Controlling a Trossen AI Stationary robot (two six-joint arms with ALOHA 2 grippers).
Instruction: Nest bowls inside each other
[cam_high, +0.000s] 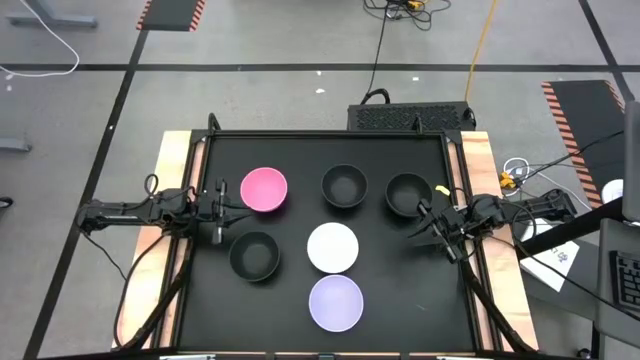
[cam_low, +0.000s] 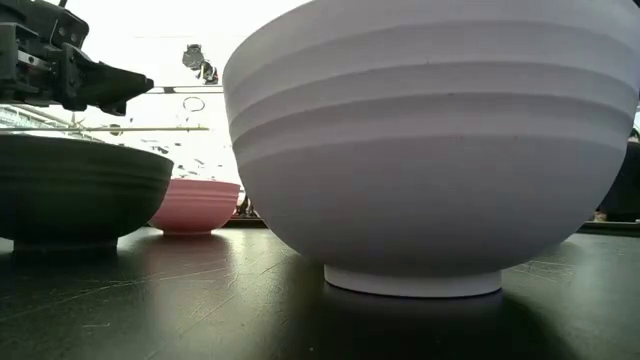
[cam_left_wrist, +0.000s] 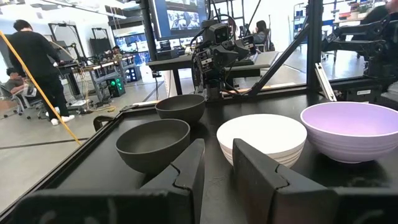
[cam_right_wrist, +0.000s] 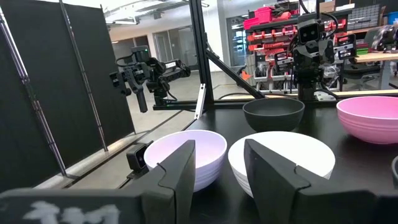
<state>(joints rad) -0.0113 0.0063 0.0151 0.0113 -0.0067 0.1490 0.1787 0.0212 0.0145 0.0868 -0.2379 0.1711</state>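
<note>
Six bowls stand upright and apart on the black table (cam_high: 210, 320). The pink bowl (cam_high: 264, 189) and two black bowls (cam_high: 344, 186) (cam_high: 408, 194) make the far row. A third black bowl (cam_high: 255, 255), the white bowl (cam_high: 332, 247) and the lavender bowl (cam_high: 335, 302) stand nearer. My left gripper (cam_high: 221, 208) hovers at the table's left edge beside the pink bowl, open, with nothing between its fingers (cam_left_wrist: 217, 177). My right gripper (cam_high: 424, 222) hovers at the right edge by the far-right black bowl, also open (cam_right_wrist: 219, 168).
Wooden rails and a dark frame (cam_high: 470, 170) border the table. In the low view the lavender bowl (cam_low: 430, 150) fills the foreground, with a black bowl (cam_low: 70, 190) and the pink bowl (cam_low: 195, 205) behind it. People and workbenches show in the room beyond.
</note>
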